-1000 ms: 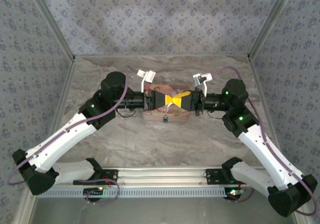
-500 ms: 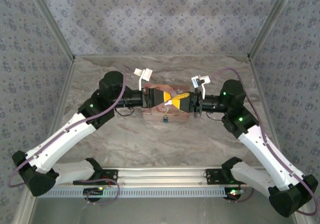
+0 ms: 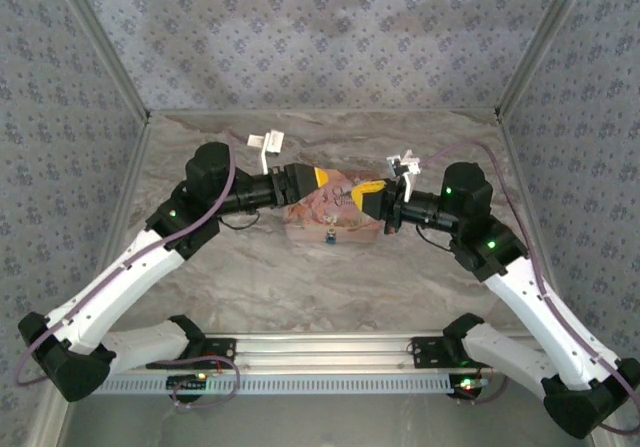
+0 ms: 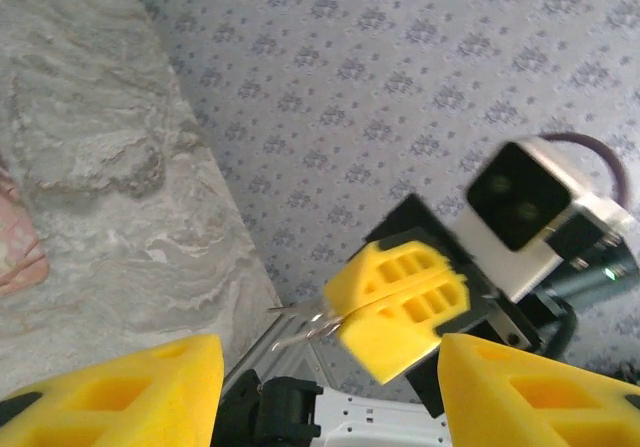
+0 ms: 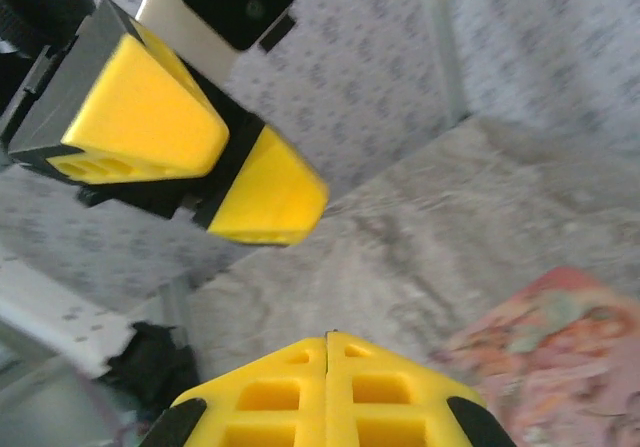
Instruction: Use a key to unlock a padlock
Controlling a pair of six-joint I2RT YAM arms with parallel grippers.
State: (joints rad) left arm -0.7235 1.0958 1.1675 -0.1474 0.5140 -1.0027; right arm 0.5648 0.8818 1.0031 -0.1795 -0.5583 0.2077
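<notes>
Our right gripper (image 3: pixel 355 194) has its yellow fingers (image 5: pixel 328 387) pressed flat together, and in the left wrist view a thin bright metal piece, which we take to be the key (image 4: pixel 303 321), sticks out from between their tips, so we read it as clamped on that. At about 7 o'clock from this gripper, the padlock (image 3: pixel 329 235) hangs at a clasp, a tiny dark-and-metal thing with a blue part. It sits at the 6 o'clock edge of the pink illustrated box (image 3: pixel 305 215), apart from both grippers. Our left gripper (image 3: pixel 325 179) hangs at roughly 10 o'clock from the right one, near it but apart, with its two yellow fingers (image 4: pixel 130 392) spread wide and nothing between them. Both grippers hang above the box, facing each other tip to tip. Around the box spreads the grey marbled table (image 3: pixel 250 277). Patterned wallpaper walls (image 3: pixel 320 37) close it in at 9, 12 and 3 o'clock. At 6 o'clock, a metal rail (image 3: pixel 330 347) carries the two arm bases.
</notes>
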